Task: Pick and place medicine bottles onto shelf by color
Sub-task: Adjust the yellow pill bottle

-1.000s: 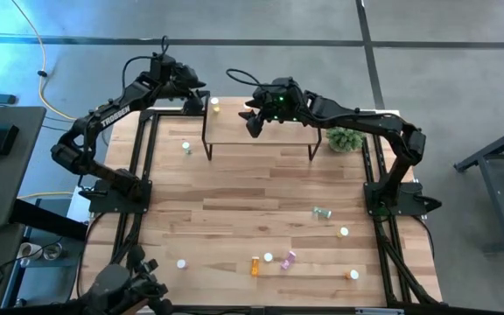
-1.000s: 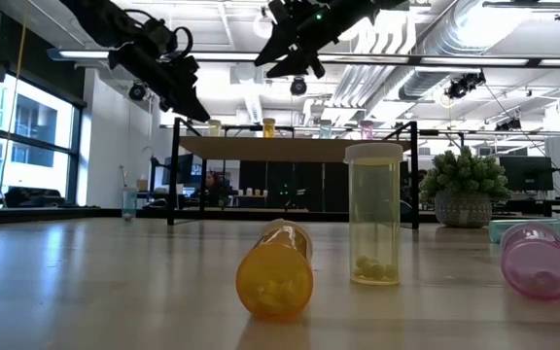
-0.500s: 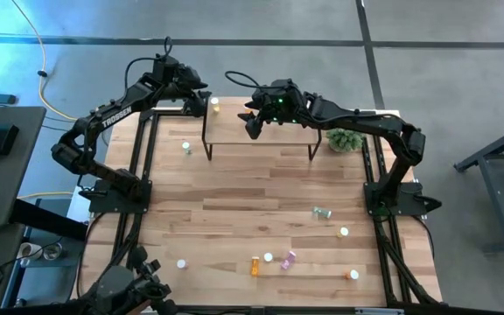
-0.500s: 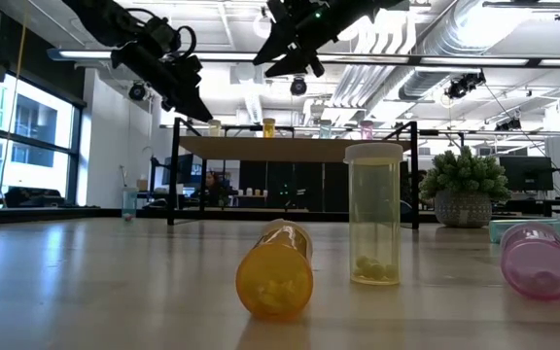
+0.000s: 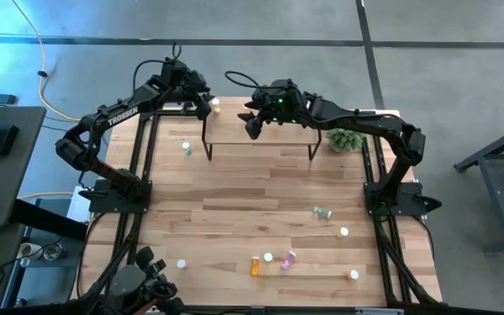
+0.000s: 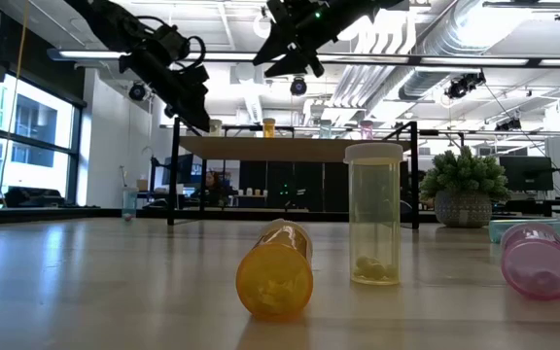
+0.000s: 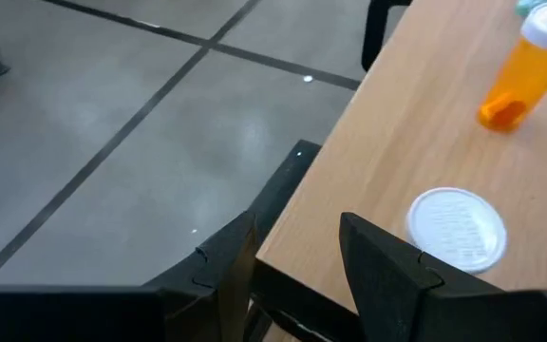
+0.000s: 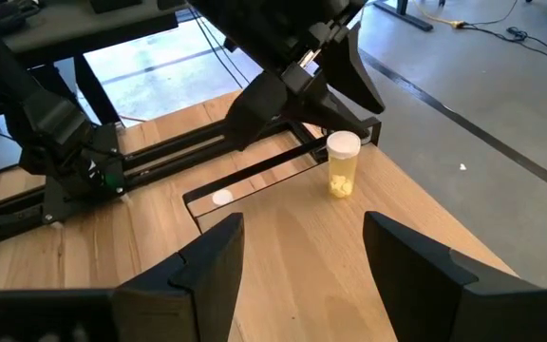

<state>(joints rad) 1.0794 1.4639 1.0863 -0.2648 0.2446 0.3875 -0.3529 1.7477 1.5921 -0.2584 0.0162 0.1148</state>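
hovering open, right tool (image 8: pixel 302 252) sees a yellow bottle (image 8: pixel 342 163) standing on the shelf (image 8: pixel 321 228).

The dark 6-joint left arm reaches to the table's far left corner, its 2-finger left gripper (image 5: pixel 204 100) with fingers parted and empty. The dark right arm stretches leftward, its right gripper (image 5: pixel 252 122) raised, fingers spread wide, nothing held.

table (image 5: pixel 234 192): matt pale wood | bottles (image 6: pixel 374 219): glossy translucent plastic
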